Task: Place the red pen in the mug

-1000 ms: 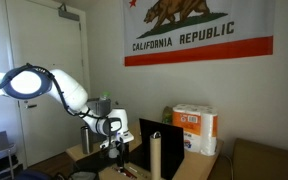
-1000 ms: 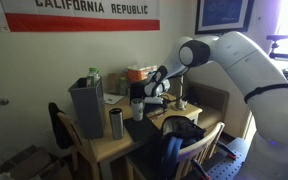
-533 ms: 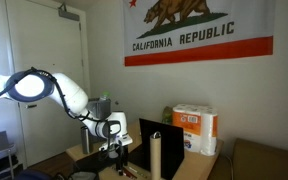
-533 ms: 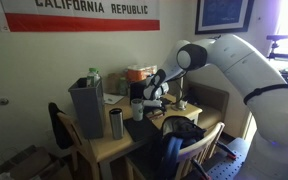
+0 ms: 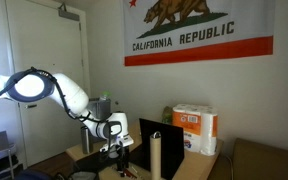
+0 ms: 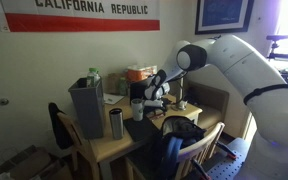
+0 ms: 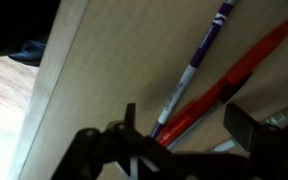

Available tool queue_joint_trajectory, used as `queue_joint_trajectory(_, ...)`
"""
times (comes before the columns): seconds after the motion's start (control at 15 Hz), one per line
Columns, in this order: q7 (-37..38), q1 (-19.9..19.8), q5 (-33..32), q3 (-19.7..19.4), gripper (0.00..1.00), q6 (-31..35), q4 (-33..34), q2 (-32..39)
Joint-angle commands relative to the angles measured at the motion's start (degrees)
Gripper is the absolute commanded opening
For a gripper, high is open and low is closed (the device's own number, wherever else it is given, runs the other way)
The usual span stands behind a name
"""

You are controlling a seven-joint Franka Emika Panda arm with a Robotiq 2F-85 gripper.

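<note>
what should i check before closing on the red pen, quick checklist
1. Gripper open: ok.
2. Red pen between the fingers in the wrist view: ok.
3. Purple pen out of the grasp: not ok, it lies right beside the red one, its end also between the fingers.
4. Red pen lying flat on the table: ok.
5. Mug upright and free to receive: ok.

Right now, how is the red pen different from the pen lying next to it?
The red pen is red all over; the white pen is white with purple marks. The red pen looks thicker, the white pen slimmer. Both lie flat on the table, side by side, slanting much the same way.
</note>
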Motion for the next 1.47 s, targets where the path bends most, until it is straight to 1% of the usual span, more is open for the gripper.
queue_joint_trajectory(0.0,1.75,0.69,0.77,-0.98,0.56,1.14,-1.37,-0.04)
queue_joint_trajectory(0.27,2.03,0.78,0.79,-1.27,0.26,1.46,-2.18,-0.43)
queue_joint_trajectory(0.4,2.12,0.9,0.62,-1.54,0.13,1.51,-2.39,-0.69)
queue_joint_trajectory(0.47,2.13,0.93,0.58,-1.63,0.05,1.61,-2.53,-0.89)
queue_joint_trajectory(0.6,1.93,1.08,0.35,-1.68,0.06,1.65,-2.77,-1.22)
queue_joint_trajectory(0.67,1.31,1.01,0.32,-1.44,0.01,1.46,-3.0,-1.71)
queue_joint_trajectory(0.73,0.88,0.93,0.37,-1.23,0.0,0.89,-3.12,-2.18)
queue_joint_trajectory(1.0,-2.11,1.1,0.19,-0.12,0.0,-1.74,-4.61,-5.35)
queue_joint_trajectory(1.13,-3.93,1.32,0.05,0.49,0.0,-2.96,-5.62,-7.59)
queue_joint_trajectory(1.4,-7.24,2.2,-0.97,0.98,0.0,-7.63,-7.1,-13.21)
